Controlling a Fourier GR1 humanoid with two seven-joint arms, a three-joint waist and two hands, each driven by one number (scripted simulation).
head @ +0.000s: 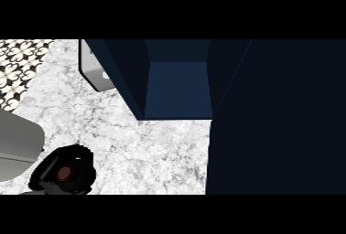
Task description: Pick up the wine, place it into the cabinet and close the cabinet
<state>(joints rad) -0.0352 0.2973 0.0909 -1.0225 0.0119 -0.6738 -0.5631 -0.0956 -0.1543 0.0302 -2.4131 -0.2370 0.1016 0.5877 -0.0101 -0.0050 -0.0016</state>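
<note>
One hand [64,172], the left, shows low on the marble table [155,151], fingers curled; it holds the wine. The wine's dark red top is visible. Up and right stands the open cabinet [177,87]. Probably placing comes next.

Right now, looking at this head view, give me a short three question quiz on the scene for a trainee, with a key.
1. True or false: the cabinet stands open.
2. Which hand shows? A) left hand B) the right one C) both
3. Fill in: in the view, the pale object sits at the cabinet's ____ side.
Key: 1 true; 2 A; 3 left.
</note>
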